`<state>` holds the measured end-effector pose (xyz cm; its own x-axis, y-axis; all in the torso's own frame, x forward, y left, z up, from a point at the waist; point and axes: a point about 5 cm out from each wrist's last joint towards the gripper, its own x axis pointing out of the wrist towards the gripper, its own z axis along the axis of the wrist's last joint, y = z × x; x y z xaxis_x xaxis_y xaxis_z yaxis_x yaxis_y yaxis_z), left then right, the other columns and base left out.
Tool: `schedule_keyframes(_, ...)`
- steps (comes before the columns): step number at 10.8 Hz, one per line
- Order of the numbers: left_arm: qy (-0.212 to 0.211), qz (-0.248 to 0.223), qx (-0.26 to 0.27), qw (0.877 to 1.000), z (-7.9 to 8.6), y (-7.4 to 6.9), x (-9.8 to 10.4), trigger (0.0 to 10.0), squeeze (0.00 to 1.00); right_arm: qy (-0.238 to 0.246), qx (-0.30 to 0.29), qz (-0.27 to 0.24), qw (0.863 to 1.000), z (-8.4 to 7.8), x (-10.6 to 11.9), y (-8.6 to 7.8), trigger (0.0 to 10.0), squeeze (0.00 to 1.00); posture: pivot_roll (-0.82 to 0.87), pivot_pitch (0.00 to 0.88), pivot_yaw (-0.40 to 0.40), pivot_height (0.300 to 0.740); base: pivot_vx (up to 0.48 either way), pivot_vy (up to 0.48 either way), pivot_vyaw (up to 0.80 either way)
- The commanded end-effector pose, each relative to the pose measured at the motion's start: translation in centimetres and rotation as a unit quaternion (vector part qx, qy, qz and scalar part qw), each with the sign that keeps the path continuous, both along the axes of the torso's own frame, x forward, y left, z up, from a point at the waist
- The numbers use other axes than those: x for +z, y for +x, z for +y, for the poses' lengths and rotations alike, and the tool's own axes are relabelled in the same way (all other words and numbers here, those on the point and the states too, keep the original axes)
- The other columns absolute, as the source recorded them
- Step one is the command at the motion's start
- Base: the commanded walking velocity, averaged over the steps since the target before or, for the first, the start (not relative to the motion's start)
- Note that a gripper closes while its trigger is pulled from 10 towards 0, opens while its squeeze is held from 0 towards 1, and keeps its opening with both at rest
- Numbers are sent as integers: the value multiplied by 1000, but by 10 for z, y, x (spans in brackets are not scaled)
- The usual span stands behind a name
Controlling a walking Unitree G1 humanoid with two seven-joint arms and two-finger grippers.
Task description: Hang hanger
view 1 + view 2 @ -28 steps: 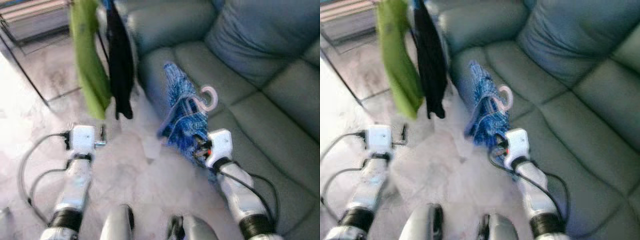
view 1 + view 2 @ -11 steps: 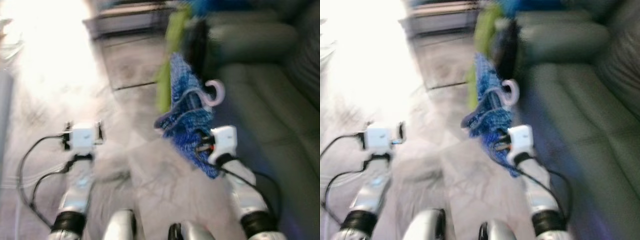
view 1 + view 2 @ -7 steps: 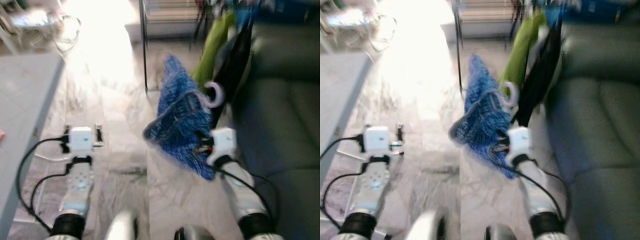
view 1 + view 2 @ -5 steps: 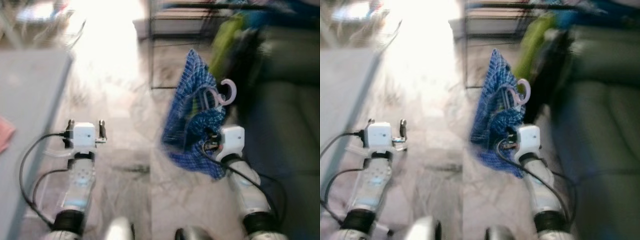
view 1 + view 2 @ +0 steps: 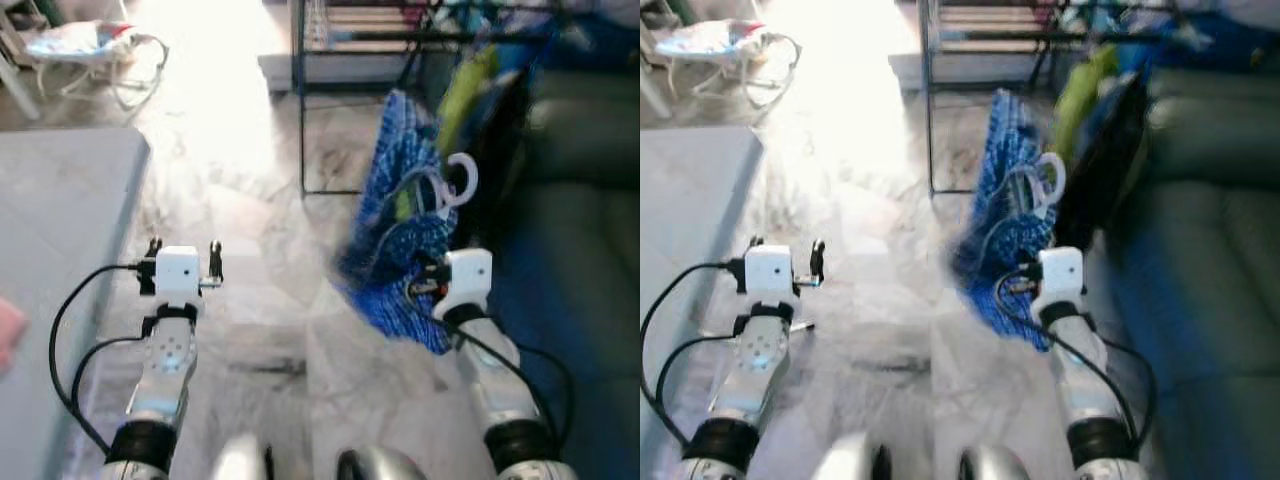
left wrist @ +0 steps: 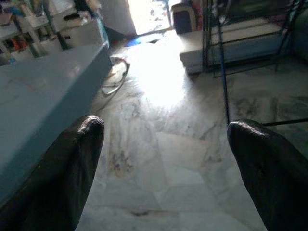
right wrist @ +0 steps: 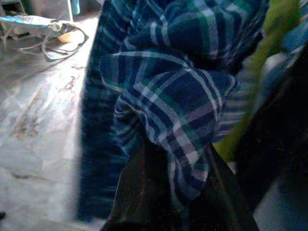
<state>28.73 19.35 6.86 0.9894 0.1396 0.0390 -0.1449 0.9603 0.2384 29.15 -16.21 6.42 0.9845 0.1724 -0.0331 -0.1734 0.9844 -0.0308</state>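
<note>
My right gripper (image 5: pixel 428 282) is shut on a hanger carrying a blue plaid shirt (image 5: pixel 400 225); its pale pink hook (image 5: pixel 462 181) sticks up above the cloth. The shirt (image 7: pixel 178 96) drapes over the black fingers (image 7: pixel 144 197) in the right wrist view. A black clothes rack (image 5: pixel 420 40) stands ahead, with a green garment (image 5: pixel 466 90) and a black garment (image 5: pixel 505 130) hanging on it beside the shirt. My left gripper (image 5: pixel 182 255) hovers open over the marble floor, its fingertips (image 6: pixel 72 163) wide apart with nothing between them.
A dark grey-green sofa (image 5: pixel 580 200) runs along the right. A grey table or bed surface (image 5: pixel 50 230) fills the left. A light bouncer seat (image 5: pixel 90 50) sits far left on the marble floor (image 5: pixel 260 230). A low shelf (image 5: pixel 340 60) stands behind the rack.
The camera has swung left from the sofa to the rack and floor. My right gripper still holds the shirt on its hanger; the rack's garments now hang just behind it.
</note>
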Motion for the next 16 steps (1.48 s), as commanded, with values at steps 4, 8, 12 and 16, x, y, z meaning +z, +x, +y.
schedule_keyframes(4,-12,-5,-3,1000,-3,3,3,10000,0,-21,-6,-9,1000,0,4,5,10000,0,-12,145,-26,740,480,0,0)
schedule_keyframes(8,-27,6,-4,1000,-2,7,3,10000,0,-27,-15,-6,999,1,2,6,10000,0,-13,147,-18,740,424,136,0)
schedule_keyframes(12,-28,11,-5,1000,-2,8,2,10000,0,-29,-13,-5,999,3,2,7,10000,0,-11,147,-17,740,379,293,0)
schedule_keyframes(16,-17,18,-14,1000,-2,8,1,10000,0,-28,-8,-8,1000,6,3,9,10000,0,-4,143,-16,740,327,352,0)
